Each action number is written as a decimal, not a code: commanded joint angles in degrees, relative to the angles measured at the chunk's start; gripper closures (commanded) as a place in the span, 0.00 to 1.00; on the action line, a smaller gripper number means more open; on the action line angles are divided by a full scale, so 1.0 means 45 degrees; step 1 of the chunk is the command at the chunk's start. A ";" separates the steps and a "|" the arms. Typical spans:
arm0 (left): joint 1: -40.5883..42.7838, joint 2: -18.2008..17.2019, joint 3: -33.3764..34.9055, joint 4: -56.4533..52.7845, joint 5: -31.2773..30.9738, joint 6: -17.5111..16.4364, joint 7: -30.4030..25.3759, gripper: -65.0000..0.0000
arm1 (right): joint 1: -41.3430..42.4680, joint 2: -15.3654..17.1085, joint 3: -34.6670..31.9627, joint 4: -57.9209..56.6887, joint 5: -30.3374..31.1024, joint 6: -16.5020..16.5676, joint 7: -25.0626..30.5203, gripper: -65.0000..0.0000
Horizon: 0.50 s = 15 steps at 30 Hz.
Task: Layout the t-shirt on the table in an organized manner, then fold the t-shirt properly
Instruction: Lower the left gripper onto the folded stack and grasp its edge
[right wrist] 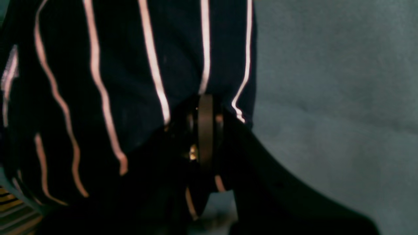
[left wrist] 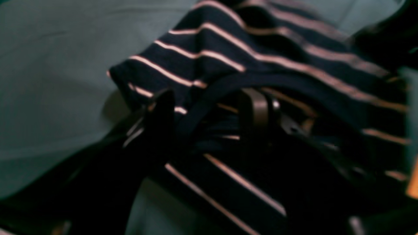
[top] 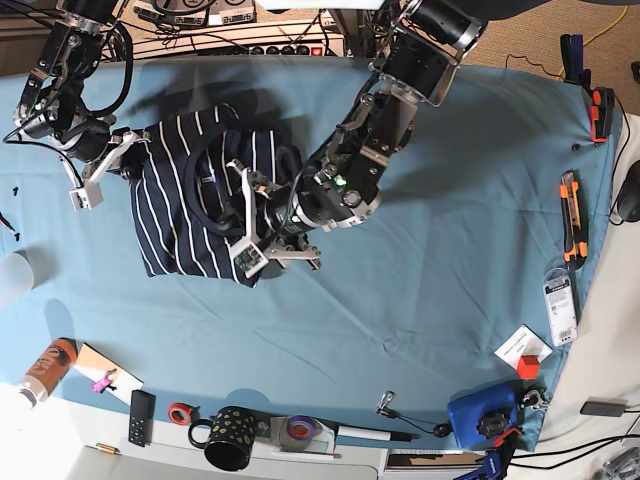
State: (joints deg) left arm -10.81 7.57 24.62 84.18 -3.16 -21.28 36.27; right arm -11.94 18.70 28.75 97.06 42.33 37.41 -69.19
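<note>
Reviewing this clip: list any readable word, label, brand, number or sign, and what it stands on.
No text can be read in any view.
White tag at the table's edge: too small to read.
Orange-brown bottle: any label too small.
Black patterned mug: pattern only, no legible words.
</note>
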 commanded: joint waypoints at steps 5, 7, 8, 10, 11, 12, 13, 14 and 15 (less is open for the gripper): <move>-0.0243 0.0282 0.0000 -0.0520 0.0602 0.0087 -0.0729 0.55 | 0.0092 0.0151 0.0019 0.0146 0.0398 0.0078 0.0136 1.00; -0.0257 0.0282 0.0000 -0.0733 0.1292 0.0491 -0.1229 0.55 | 0.0092 0.0151 0.0019 0.0146 0.0398 0.0078 0.0136 1.00; -0.0287 0.0282 0.0000 -0.0865 0.1627 0.0636 -0.1443 0.55 | 0.0092 0.0151 0.0019 0.0146 0.0403 0.0078 0.0141 1.00; -0.0408 0.0282 0.0000 -0.1229 0.1865 0.0792 -0.1579 0.55 | 0.0097 0.0155 0.0019 0.0146 0.0413 0.0078 0.0141 1.00; -0.0500 0.0282 0.0000 -0.1462 0.1851 0.0826 -0.1637 0.55 | 0.0121 0.0151 0.0019 0.0151 0.0413 0.0078 0.0131 1.00; -0.0597 0.0282 0.0000 -0.1724 0.1851 0.0889 -0.1729 0.55 | 0.0121 0.0155 0.0019 0.0175 0.0461 0.0078 0.0136 1.00; -0.0729 0.0282 0.0000 -0.2021 0.1855 0.1175 -0.1817 0.55 | 0.0121 0.0155 0.0019 0.0214 0.0656 0.0078 0.0131 1.00; -0.0894 0.0282 0.0000 -0.2356 0.1870 0.1583 -0.1885 0.55 | 0.0121 0.0175 0.0029 0.0267 0.0899 0.0087 0.0131 1.00; -0.1078 0.0282 0.0000 -0.2691 0.1938 0.2059 -0.1904 0.55 | 0.0121 0.0219 0.0029 0.0282 0.1166 0.0117 0.0126 1.00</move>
State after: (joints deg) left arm -14.13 7.57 24.73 71.05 5.08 -12.43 28.84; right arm -11.92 18.76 28.75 97.19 46.09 37.41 -69.63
